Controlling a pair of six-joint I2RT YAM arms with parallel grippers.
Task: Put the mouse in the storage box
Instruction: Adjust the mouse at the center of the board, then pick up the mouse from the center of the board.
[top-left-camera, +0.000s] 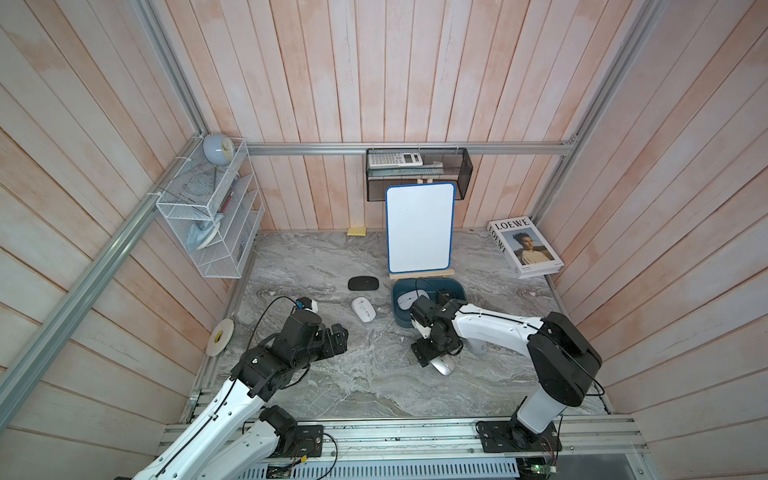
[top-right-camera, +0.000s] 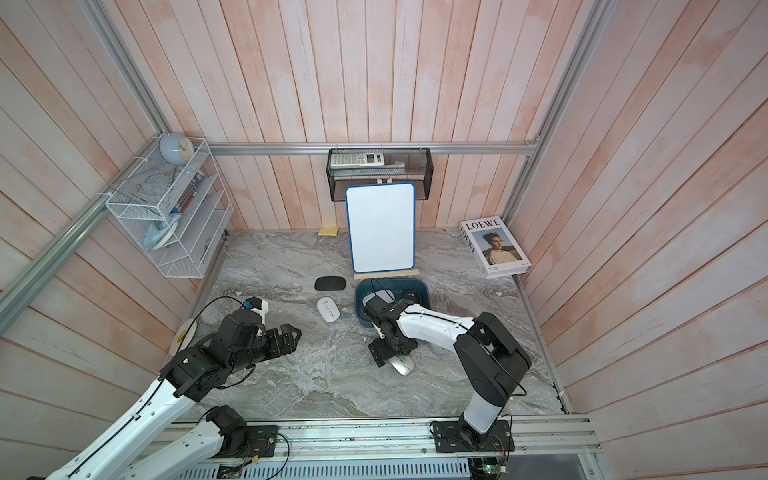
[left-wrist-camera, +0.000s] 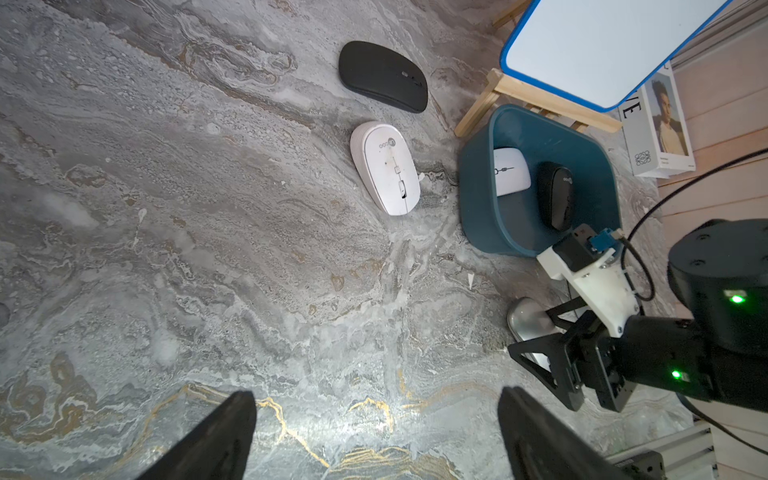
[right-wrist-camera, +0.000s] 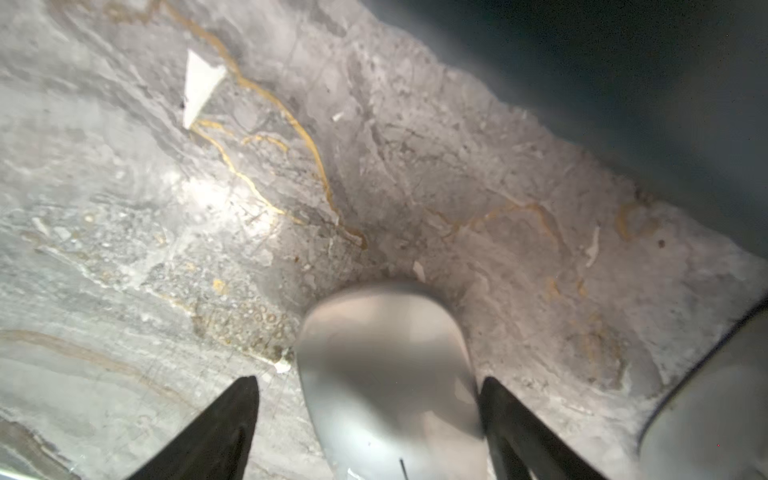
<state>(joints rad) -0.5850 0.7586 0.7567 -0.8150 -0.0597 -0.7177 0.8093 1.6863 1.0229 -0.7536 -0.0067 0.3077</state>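
Silver mouse (right-wrist-camera: 386, 374) between parted right jaws

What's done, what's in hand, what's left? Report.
Done: white mouse and black mouse lie in the box. In hand: right hand straddles the silver mouse on the table, not yet gripping. Left: box it, then the loose white mouse and loose black mouse.

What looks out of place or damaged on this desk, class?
A white triangular scrap lies loose on the marble top near the silver mouse, and smaller white flecks lie nearby. They could be paper or chips. Nothing looks spilled.
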